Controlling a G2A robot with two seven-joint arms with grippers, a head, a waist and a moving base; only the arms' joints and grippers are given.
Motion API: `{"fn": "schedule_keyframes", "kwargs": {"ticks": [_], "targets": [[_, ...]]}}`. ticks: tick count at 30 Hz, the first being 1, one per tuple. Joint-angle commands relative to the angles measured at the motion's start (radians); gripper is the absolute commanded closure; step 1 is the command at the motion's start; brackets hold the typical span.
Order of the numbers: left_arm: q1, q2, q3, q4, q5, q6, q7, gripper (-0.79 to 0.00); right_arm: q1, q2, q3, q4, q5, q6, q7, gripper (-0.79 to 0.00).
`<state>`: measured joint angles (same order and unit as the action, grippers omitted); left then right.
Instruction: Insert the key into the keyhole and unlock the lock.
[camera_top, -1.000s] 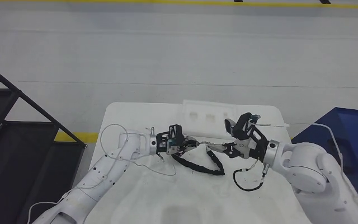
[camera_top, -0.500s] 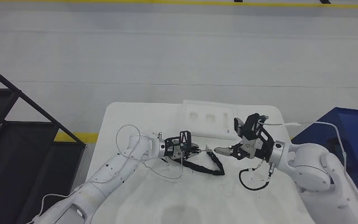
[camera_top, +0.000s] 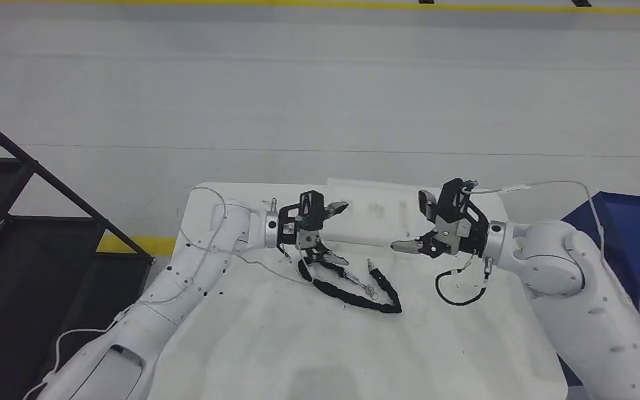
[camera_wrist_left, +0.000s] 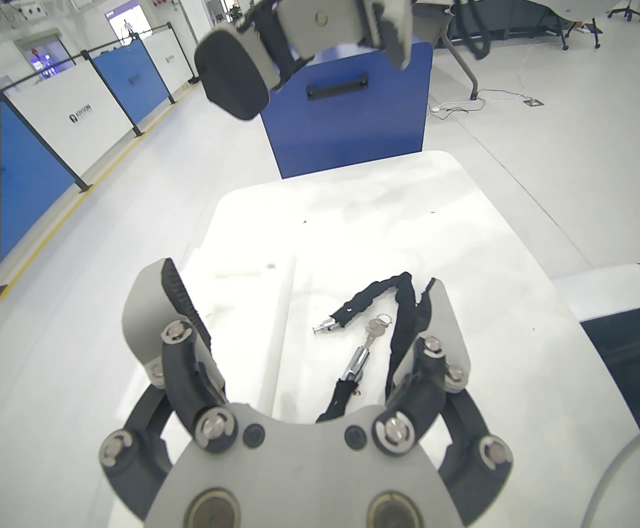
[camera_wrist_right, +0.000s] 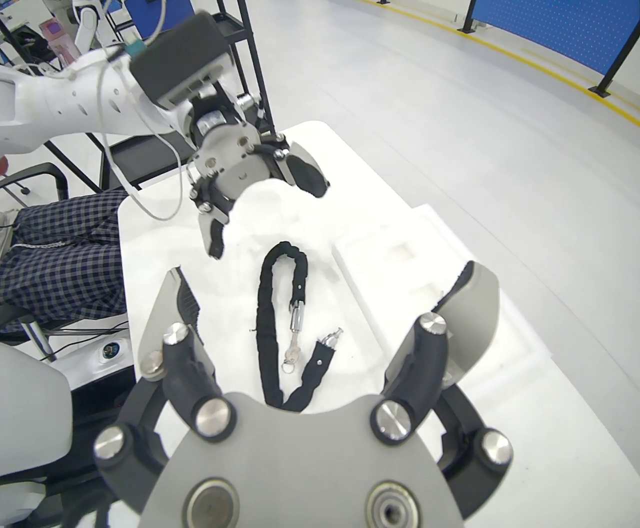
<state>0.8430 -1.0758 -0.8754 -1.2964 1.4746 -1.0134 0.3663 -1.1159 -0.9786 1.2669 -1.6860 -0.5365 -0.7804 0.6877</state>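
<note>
Top view: black fabric-sleeved chain lock (camera_top: 350, 290) was laid on white table (camera_top: 250, 340), just beside white foam tray (camera_top: 375, 215). Left gripper (camera_top: 342, 232) and right gripper (camera_top: 413, 222) were held near the tray's opposite ends, both spread, nothing gripped.

Left wrist view: left gripper (camera_wrist_left: 300, 280) was splayed. Small silver key (camera_wrist_left: 372, 330) was seated in the lock's metal cylinder, near the tray (camera_wrist_left: 240, 280).

Right wrist view: right gripper (camera_wrist_right: 325, 277) was spread wide. Lock (camera_wrist_right: 265, 310) and key (camera_wrist_right: 291, 352) were seen beside the tray (camera_wrist_right: 415, 260).

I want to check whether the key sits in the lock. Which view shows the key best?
The left wrist view: the key lies largest and unobstructed, blade in the silver barrel. The right wrist view shows it smaller, also in the barrel. The top view: too small to tell.
</note>
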Motion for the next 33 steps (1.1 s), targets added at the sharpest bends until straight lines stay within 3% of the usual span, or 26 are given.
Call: {"fn": "schedule_keyframes", "kwargs": {"ticks": [1,6,10,20,23,33], "targets": [[-0.035,0.022,0.004,-0.020,-0.045,0.001,-0.024,-0.785,0.055,-0.002,-0.012,0.047,0.018,-0.038,0.005,-0.785],[-0.152,0.083,0.026,-0.037,-0.231,0.001,-0.113,-0.785,0.196,-0.007,-0.052,0.151,0.032,-0.132,0.032,-0.785],[-0.249,0.126,0.092,-0.022,-0.394,0.001,-0.238,-0.785,0.285,-0.008,-0.073,0.196,0.061,-0.186,0.054,-0.785],[-0.452,0.210,0.278,-0.015,-0.860,0.001,-0.553,-0.785,0.379,-0.004,-0.109,0.233,0.099,-0.214,0.084,-0.785],[-0.475,0.224,0.306,-0.015,-0.950,0.001,-0.592,-0.785,0.380,-0.003,-0.110,0.233,0.100,-0.214,0.083,-0.785],[-0.475,0.224,0.306,-0.015,-0.950,0.001,-0.592,-0.785,0.380,-0.003,-0.110,0.233,0.100,-0.214,0.083,-0.784]]}}
